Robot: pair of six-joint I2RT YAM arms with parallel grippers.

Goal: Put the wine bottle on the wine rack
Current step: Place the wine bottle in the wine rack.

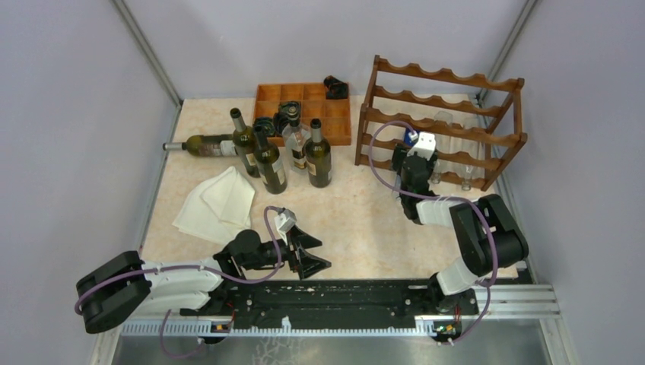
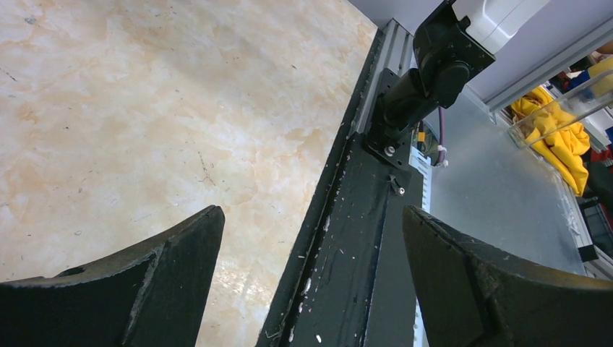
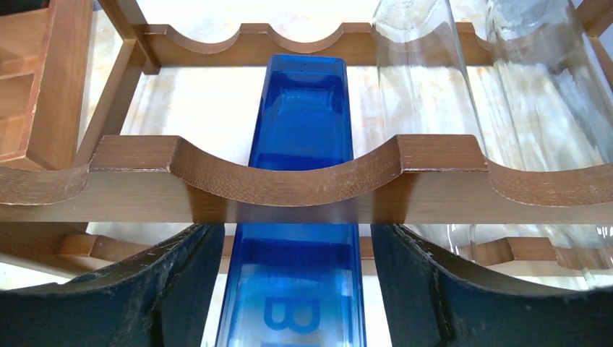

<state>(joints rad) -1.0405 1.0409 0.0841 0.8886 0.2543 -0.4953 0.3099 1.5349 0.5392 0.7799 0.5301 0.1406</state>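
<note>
The reddish-brown wine rack (image 1: 445, 106) stands at the back right; its scalloped rail (image 3: 289, 173) fills the right wrist view. A blue glass bottle (image 3: 296, 130) lies in one scallop of a lower tier, its end just showing in the top view (image 1: 411, 138). My right gripper (image 1: 414, 152) is at the rack's front. Its fingers (image 3: 181, 282) straddle the blue bottle's near end, with a thin gap on each side. My left gripper (image 1: 316, 255) is open and empty, low over the table's front edge (image 2: 311, 282).
Several dark wine bottles (image 1: 268, 160) stand left of the rack and one lies on its side (image 1: 209, 144). Clear bottles (image 3: 434, 79) lie in the rack beside the blue one. An orange-brown compartment tray (image 1: 304, 103) is at the back. A white cloth (image 1: 217, 199) lies front left.
</note>
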